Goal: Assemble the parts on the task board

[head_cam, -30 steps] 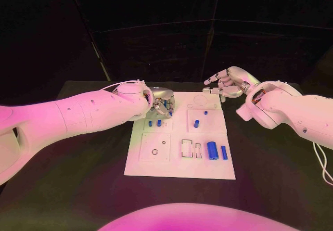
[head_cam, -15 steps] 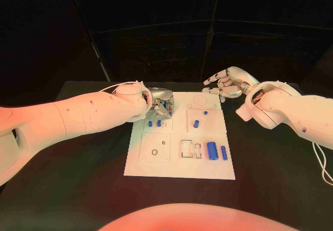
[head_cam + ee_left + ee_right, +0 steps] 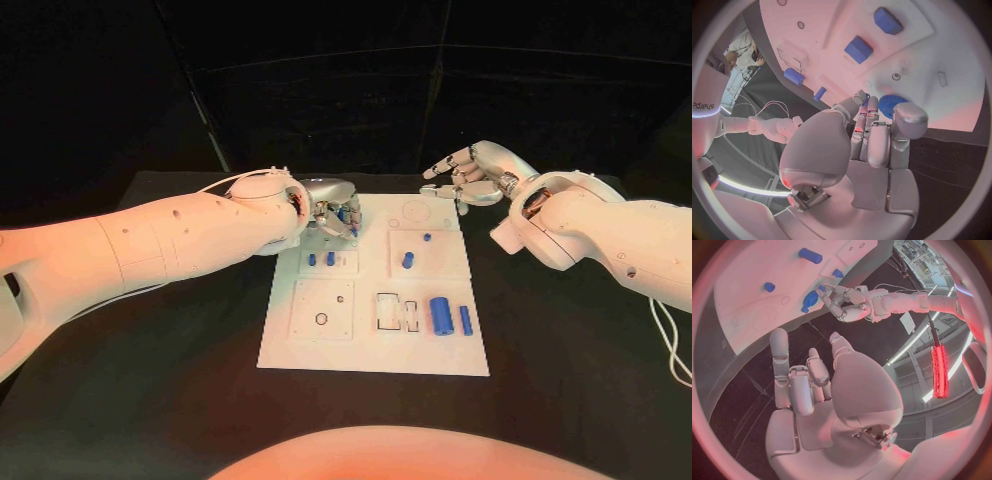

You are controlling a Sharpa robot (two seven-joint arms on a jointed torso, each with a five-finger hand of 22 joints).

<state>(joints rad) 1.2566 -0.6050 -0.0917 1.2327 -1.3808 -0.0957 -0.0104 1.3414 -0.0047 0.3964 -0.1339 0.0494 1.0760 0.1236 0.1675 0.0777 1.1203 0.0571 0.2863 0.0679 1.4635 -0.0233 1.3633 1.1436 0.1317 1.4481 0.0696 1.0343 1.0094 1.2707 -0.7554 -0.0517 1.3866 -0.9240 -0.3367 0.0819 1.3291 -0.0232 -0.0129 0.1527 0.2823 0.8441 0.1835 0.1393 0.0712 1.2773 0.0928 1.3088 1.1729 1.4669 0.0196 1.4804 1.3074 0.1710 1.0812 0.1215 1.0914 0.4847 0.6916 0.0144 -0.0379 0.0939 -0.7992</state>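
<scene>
A black table (image 3: 173,380) stands before dark wall panels (image 3: 332,90).

left hand (image 3: 332,208): fingers curled, pinching | right hand (image 3: 473,170): fingers apart, raised, holding nothing

A flat white rectangular task board (image 3: 369,340) lies mid-table; small blue cylindrical parts (image 3: 441,313) rest near its right and centre recesses.

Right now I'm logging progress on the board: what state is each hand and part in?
left hand: holds a round blue part at the board's far left corner
right hand: open, holding nothing, fingers apart, beyond the board's far right corner
task board: flat on the table
large blue cylinder: lying on the board, untouched
</scene>
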